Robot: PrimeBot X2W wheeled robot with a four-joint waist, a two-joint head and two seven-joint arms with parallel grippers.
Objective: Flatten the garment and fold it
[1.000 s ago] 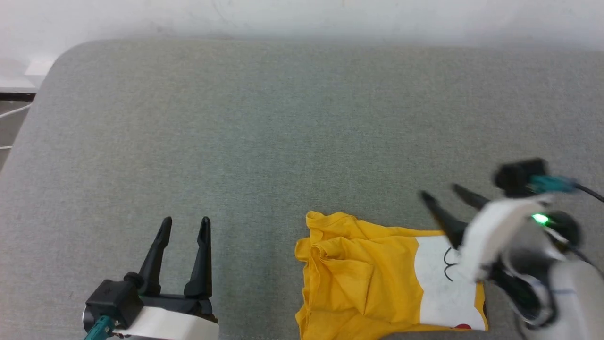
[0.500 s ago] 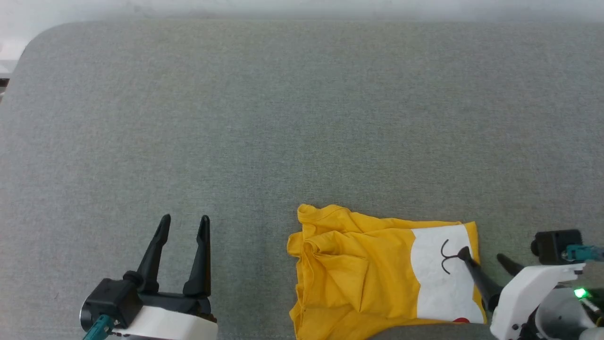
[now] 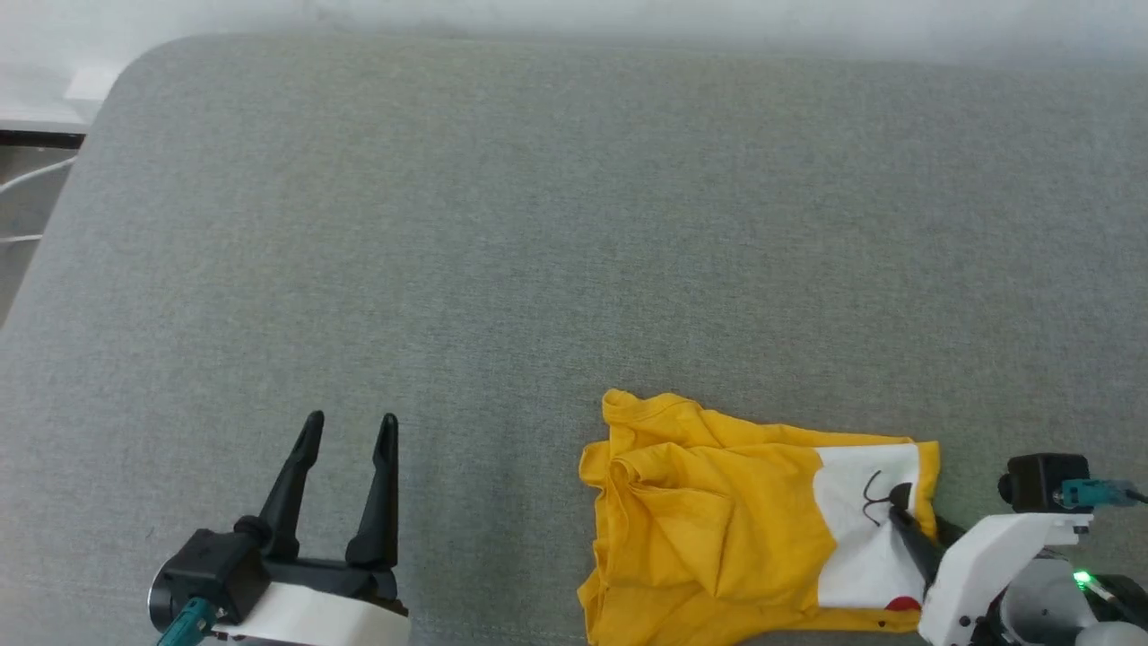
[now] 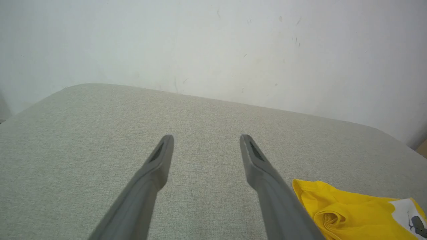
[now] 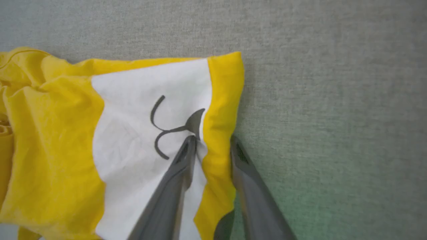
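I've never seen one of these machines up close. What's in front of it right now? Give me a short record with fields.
Surface: grey padded surface
Garment: yellow T-shirt, crumpled, lying at the robot's right
Print: white patch with black lines, at the shirt's right end
Left gripper: open, empty, apart from the shirt
Right gripper: fingers straddle the shirt's right edge, yellow fabric between them; whether it is clamped is unclear
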